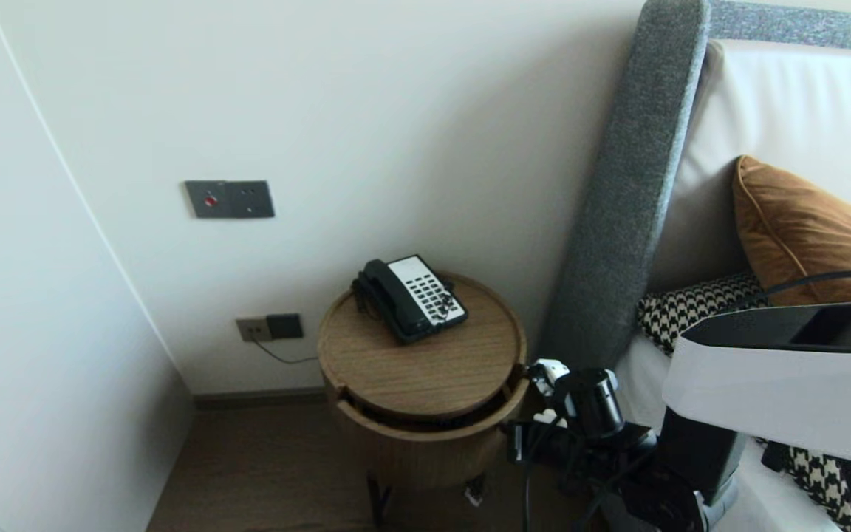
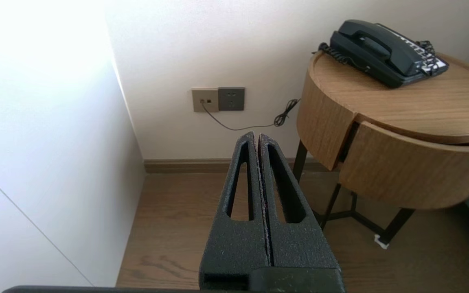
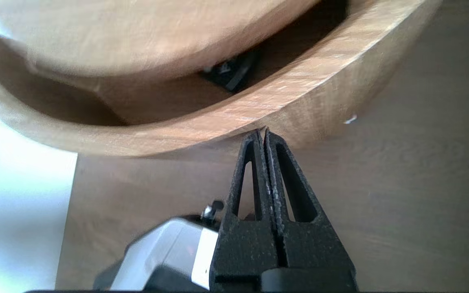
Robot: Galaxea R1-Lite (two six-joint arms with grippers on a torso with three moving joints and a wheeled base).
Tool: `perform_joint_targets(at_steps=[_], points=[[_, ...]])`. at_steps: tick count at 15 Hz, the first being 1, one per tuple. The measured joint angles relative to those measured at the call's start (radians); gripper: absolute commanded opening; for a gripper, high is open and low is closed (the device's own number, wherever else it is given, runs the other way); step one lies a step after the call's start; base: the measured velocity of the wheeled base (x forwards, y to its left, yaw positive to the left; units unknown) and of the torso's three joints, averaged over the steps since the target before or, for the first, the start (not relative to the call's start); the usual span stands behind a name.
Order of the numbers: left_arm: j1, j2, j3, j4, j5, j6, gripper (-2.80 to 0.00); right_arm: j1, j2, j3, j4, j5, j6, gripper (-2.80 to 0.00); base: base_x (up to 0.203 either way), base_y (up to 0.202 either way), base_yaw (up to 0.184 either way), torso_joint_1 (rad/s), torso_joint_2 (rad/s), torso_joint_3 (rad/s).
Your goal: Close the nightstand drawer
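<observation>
The right gripper (image 3: 262,132), jaws pressed together and empty, points at the curved wooden drawer front (image 3: 234,118), just at its twelve o'clock. The left gripper (image 2: 257,136) hangs closed above the wooden floor (image 2: 177,228).

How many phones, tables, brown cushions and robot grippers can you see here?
Telephone: 1
Round wooden table: 1
Brown cushion: 1
Grippers: 2, the left gripper and the right gripper, both with jaws shut
Total: 5
</observation>
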Motion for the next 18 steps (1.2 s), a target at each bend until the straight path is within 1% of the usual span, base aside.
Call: perform_joint_targets(at_steps=[1, 7, 11, 15, 18], points=[[0.000, 0.000, 0.000, 0.000, 0.000, 0.000, -2.80, -0.008, 0.000, -0.020, 0.030, -0.002, 0.003, -2.80, 0.000, 0.000, 0.000, 0.000, 0.00, 0.000], [0.000, 0.000, 0.000, 0.000, 0.000, 0.000, -2.80, -0.021, 0.000, -0.091, 0.073, -0.008, 0.014, -2.80, 0.000, 0.000, 0.000, 0.000, 0.00, 0.000], [0.000, 0.000, 0.000, 0.000, 0.000, 0.000, -2.80, -0.020, 0.008, -0.136, 0.091, -0.034, 0.023, -2.80, 0.000, 0.000, 0.000, 0.000, 0.00, 0.000], [0.000, 0.000, 0.000, 0.000, 0.000, 0.000, -2.80, -0.029, 0.008, -0.136, 0.089, -0.034, 0.024, -2.80, 0.000, 0.000, 0.000, 0.000, 0.00, 0.000], [0.000, 0.000, 0.000, 0.000, 0.000, 0.000, -2.80, -0.037, -0.020, -0.082, 0.080, -0.036, 0.022, -2.80, 0.000, 0.000, 0.000, 0.000, 0.00, 0.000]])
